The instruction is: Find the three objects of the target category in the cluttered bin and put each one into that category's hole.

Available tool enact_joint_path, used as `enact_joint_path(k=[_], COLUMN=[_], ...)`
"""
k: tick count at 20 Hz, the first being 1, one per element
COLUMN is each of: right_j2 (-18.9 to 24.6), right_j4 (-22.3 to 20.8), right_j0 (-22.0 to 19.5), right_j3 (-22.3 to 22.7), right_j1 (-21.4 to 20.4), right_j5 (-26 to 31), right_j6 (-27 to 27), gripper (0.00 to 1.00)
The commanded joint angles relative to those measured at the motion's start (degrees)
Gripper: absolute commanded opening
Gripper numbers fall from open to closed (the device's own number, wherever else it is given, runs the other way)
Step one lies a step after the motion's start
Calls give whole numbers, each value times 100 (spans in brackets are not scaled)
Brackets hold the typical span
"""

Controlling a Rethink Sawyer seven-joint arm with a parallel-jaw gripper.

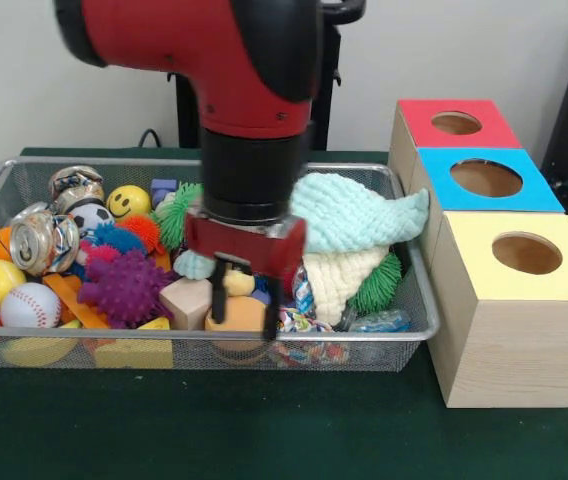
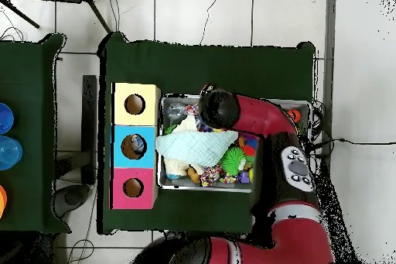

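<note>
1. Along the desk's left and middle: wide silver wire-mesh bin (image 1: pixel 416 330), crammed with balls, blocks, knitted cloths.
2. Mid-bin, near its front rim: black-fingered gripper (image 1: pixel 244 300), spread, straddling an orange block (image 1: pixel 237 316); search step, apparently.
3. Next: move left, away from the wooden boxes (image 1: pixel 509 330) at the desk's right edge.

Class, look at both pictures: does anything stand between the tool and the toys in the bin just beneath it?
Nothing visible does. The tool hangs over the bin's front rim, its tips near an orange block. The knitted cloth lies to one side, toward the boxes.
</note>
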Motion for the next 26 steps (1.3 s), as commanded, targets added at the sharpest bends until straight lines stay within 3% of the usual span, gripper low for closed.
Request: enact_joint_path(k=[1, 4, 7, 13, 26], right_j2=[998, 881, 1190, 1305, 1269], right_j4=[-1187, -1618, -1803, -2192, -2482], right_j0=[-962, -1036, -1272, -1290, -1168], right_j3=[1390, 1686, 1997, 2235, 2130], right_j1=[-280, -466, -668, -923, -881], right_j5=[-618, -641, -681, -714, -721], right_j6=[-1276, -1142, -988, -690, -315], gripper=[100, 100, 100, 100, 100])
